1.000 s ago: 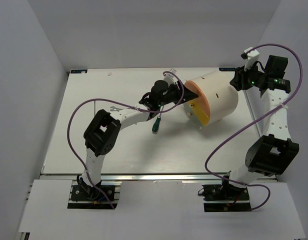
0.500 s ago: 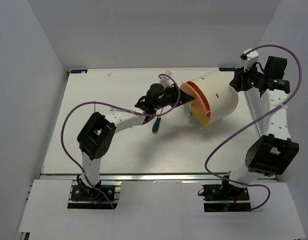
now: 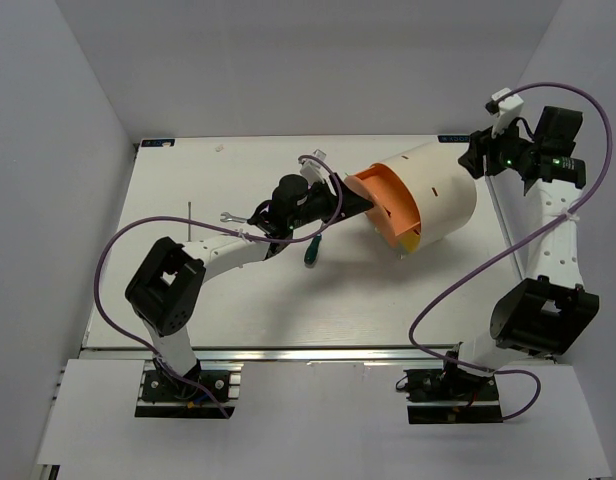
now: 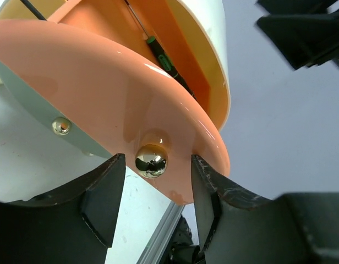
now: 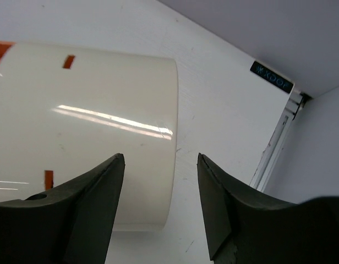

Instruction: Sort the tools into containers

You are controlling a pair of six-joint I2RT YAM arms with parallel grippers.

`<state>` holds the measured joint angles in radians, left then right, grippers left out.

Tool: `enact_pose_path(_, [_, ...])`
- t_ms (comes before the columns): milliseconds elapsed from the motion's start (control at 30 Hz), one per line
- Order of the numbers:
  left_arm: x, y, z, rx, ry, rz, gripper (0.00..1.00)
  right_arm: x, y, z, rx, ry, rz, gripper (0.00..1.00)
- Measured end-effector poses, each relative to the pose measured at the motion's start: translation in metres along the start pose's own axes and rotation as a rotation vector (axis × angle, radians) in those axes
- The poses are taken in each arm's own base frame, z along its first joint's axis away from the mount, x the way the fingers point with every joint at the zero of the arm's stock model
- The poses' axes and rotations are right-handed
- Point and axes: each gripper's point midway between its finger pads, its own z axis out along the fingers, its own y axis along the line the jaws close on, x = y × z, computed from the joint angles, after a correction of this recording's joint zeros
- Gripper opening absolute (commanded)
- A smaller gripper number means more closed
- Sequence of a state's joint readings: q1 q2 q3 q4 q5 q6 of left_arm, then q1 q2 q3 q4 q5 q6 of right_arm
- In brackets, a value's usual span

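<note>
One drawer [image 4: 92,82] stands open, our left claw [image 4: 157,165] spread around its knob [image 4: 151,159], right claw [image 5: 160,159] spread too; next we should grasp the loose screwdriver [image 3: 311,253].

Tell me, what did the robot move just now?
The left hand drew back to the left, and the orange drawer slid further out of the white drum with it. The right hand behind the drum, the screwdriver on the table and the wrench stayed put.
</note>
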<state>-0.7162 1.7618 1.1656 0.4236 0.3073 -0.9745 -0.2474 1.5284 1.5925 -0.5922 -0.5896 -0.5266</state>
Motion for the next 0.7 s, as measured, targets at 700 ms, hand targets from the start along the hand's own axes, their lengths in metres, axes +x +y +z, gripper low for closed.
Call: enact_pose_path(700, [0.002, 0.015, -0.013, -0.059, 0.020, -0.003, 0.61, -0.075, 0.191, -0.033, -0.566, -0.275, -0.392, 0.43])
